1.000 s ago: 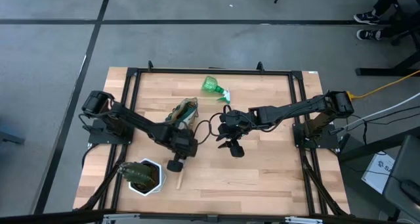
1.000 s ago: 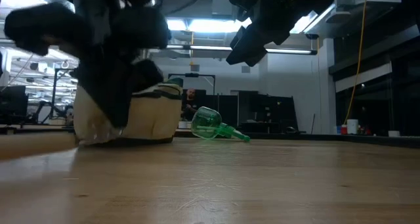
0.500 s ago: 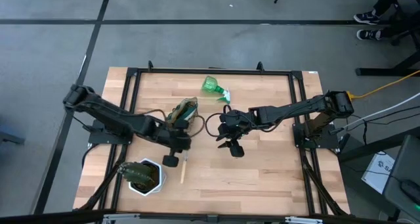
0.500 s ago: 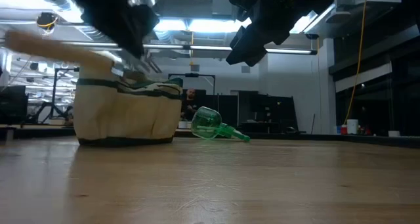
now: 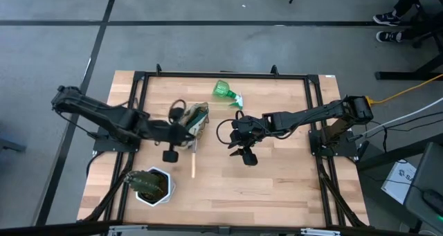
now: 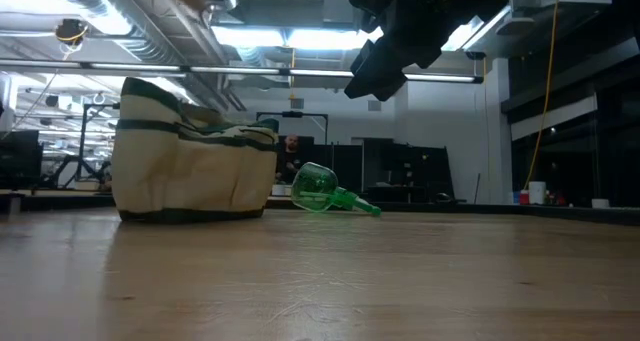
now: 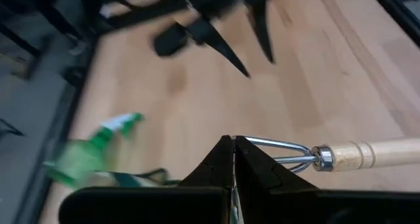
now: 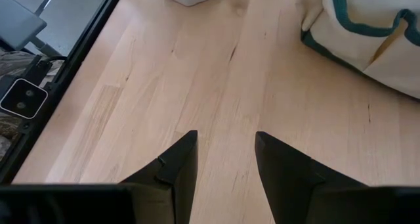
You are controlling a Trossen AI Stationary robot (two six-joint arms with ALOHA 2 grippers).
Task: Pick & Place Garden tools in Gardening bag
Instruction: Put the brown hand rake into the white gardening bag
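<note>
Beside the bag [image 5: 196, 118], left gripper [image 7: 233, 159] was clamped on the rake [image 7: 341, 155], handle sticking out level; needed tipping over the bag mouth before release. Right gripper [image 8: 223, 159] hung half-open mid-table.

Both arms are dark, almost black, made of long thin links with round chunky joints. Black cables loop beside them. The left gripper [image 7: 233, 159] has two pointed black fingers like a beak. The right gripper [image 8: 223, 159] has two flat, black, wedge-shaped fingers [image 8: 178, 163].
</note>
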